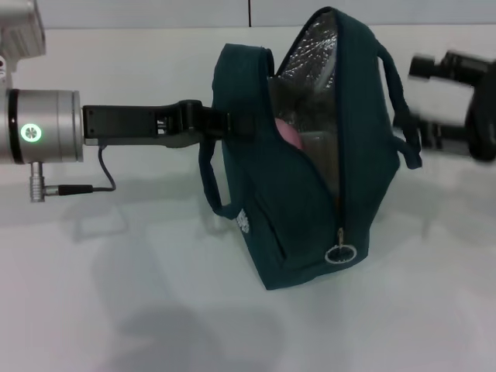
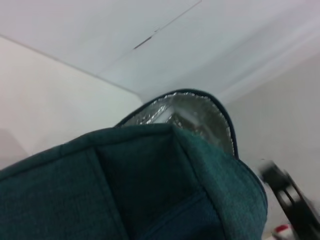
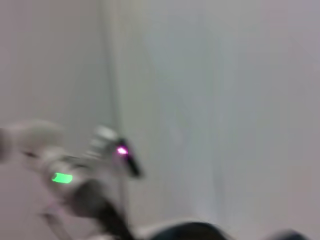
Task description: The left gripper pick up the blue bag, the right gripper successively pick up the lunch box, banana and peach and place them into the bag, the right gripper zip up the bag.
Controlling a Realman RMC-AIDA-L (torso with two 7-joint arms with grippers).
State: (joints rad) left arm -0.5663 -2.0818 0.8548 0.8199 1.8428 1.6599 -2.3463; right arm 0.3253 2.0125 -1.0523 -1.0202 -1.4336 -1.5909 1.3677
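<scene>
A plain white matte worktop (image 1: 116, 310) fills nearly the whole head view, carrying soft grey shadows near its front. Along the far edge stands a pale grey-blue wall (image 1: 155, 12), split by one thin dark vertical seam (image 1: 249, 12). In the left wrist view, a white wall (image 2: 100, 30) shows a short dark seam (image 2: 143, 42). Light is even and diffuse.

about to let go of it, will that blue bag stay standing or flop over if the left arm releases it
Probably it sags. The blue bag is soft fabric, leaning, its open flap showing silver lining, so its walls likely give little support. The left gripper holds its upper edge, seemingly keeping it up. The peach inside adds some weight low down, which may help it settle rather than tip.
</scene>
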